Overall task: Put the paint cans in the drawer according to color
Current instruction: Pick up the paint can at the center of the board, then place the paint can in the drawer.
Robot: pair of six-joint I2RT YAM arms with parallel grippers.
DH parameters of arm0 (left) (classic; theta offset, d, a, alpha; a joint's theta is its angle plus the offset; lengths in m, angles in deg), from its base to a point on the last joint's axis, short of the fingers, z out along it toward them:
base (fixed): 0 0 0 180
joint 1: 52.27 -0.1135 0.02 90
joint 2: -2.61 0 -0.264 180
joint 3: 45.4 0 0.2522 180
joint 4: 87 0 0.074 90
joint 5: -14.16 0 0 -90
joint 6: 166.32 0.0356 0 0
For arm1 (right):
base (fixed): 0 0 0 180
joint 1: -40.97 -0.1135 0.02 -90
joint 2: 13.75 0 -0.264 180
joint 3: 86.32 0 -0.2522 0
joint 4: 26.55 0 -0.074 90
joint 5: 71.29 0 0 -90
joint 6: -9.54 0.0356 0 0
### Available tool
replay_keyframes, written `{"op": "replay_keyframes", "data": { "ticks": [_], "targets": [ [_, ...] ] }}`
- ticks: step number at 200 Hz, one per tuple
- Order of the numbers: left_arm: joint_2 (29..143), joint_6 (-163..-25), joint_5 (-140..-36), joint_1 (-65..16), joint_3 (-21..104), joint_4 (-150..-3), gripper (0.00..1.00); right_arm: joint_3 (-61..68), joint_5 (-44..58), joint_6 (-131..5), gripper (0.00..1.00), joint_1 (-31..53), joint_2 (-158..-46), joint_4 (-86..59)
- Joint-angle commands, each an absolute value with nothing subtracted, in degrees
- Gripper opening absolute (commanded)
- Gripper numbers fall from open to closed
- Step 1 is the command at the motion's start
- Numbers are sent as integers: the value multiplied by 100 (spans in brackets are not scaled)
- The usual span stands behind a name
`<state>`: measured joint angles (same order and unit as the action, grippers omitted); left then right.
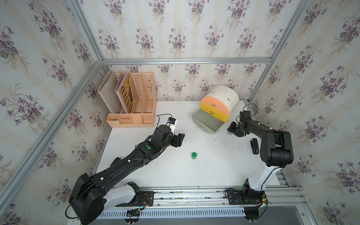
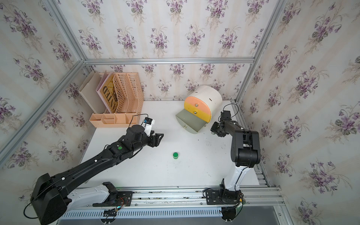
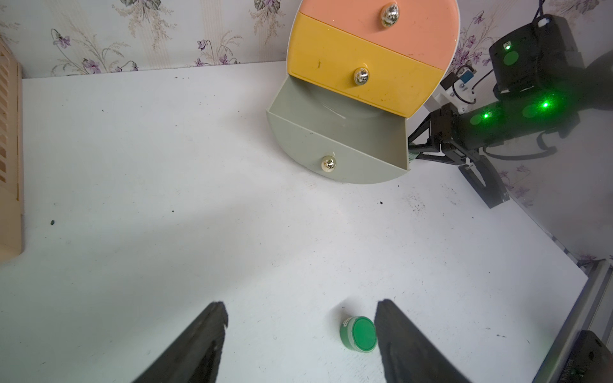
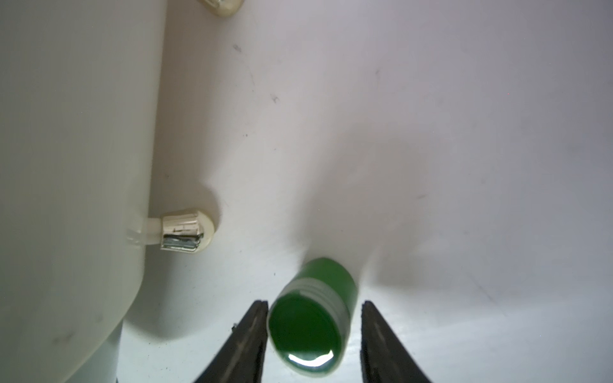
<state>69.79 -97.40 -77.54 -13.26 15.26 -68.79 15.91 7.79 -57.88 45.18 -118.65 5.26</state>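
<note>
Beside the drawer (image 1: 201, 124), the right claw (image 4: 314, 303) narrowly straddles 1 tipped green can (image 4: 311, 328), unclamped; an off-centre squeeze could roll it away. Left claw (image 3: 302, 306): wide, empty.

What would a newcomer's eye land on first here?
The white drum-shaped cabinet at the far side, its grey-green drawer pulled open under the shut peach drawer and yellow drawer. A small round green-lidded paint pot stands alone on the white table near the open left gripper. In the right wrist view a second green pot lies between the right gripper's parted fingers, beside the cabinet.
</note>
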Motion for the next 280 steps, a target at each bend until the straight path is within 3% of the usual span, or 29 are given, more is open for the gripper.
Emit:
{"op": "replay_keyframes", "data": {
  "ticks": [1,77,97,177,280],
  "targets": [
    [6992,-9740,-7725,-1333,1527,-6992,75,1498,1043,-5912,46,4528,-11899,703],
    [6969,-9742,-7734,-1333,1511,-6999,75,1518,939,-5989,41,4528,-11996,699],
    [6937,-9734,-7725,-1338,1512,-6970,75,1511,971,-6033,32,4528,-11959,797],
    [6739,-9680,-7663,-1334,1503,-6878,75,1632,1827,-6223,24,4550,-10641,1806],
    [6493,-9633,-7619,-1341,1486,-6768,76,1205,394,-6212,24,4137,-8523,2515]
  ]
}}
